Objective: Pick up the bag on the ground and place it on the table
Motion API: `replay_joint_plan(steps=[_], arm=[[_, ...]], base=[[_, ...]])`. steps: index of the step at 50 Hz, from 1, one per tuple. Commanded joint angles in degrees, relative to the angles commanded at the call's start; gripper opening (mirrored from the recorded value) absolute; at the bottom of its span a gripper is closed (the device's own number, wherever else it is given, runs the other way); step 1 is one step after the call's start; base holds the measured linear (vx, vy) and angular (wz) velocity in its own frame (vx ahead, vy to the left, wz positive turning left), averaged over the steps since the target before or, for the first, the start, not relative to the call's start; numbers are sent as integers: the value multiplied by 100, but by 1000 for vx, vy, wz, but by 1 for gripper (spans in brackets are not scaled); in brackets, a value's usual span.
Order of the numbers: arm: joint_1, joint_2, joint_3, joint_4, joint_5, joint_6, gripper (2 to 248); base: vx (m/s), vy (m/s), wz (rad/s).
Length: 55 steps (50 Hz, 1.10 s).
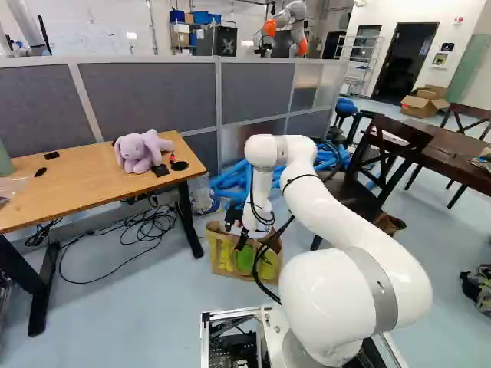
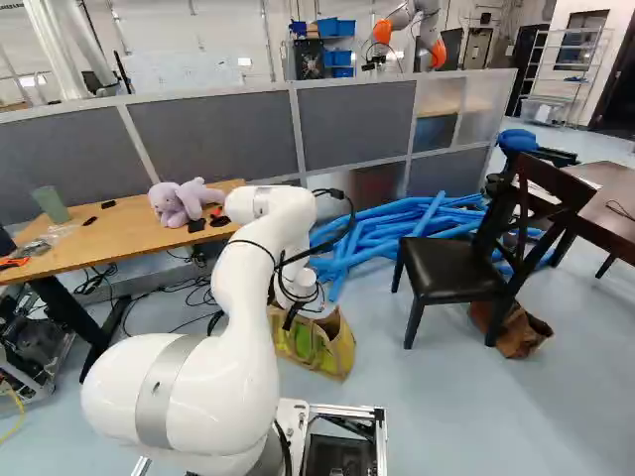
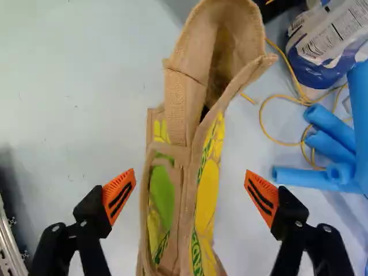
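The gripper (image 1: 244,238) has its jaws spread wide, one to each side of the bag (image 3: 207,192), with a gap of bare floor showing beside each ridged, wedge-shaped orange pad (image 3: 119,197). Neither pad touches the cloth. The bag stands on the smooth, pale blue-grey floor (image 3: 75,98), near the end of the table and beside the blue tubes. It is tan, with a coarse, woven look, printed in yellow and green; its stitched mouth gapes at one end, and a flat strap lies folded against its side.

The arm (image 1: 357,280) is all glossy white, rounded casings with a grey band round a thick joint. It rises from its base, reaches forward in a long slope, bends at a raised elbow and drops steeply to the gripper over the bag. Thin black cables loop loosely off its forearm and wrist.

Past the bag lie a heap of matte blue foam tubes (image 3: 328,141), a thin yellow cord (image 3: 261,123) in loose curves and a plastic package (image 3: 325,49) with a printed label. The wood-topped table (image 1: 84,184) carries a soft, plush lilac toy (image 1: 138,153). A dark wooden chair (image 2: 451,268) has a shiny black seat.
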Motion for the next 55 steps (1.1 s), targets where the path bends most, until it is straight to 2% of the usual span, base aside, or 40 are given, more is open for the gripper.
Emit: replay_joint_plan(steps=[37,55], arm=[[-2,-808,-783,0,-169,-62,247],[-2,-877,-852,0,-169,-62,247]], base=[[0,0,0],[0,0,0]])
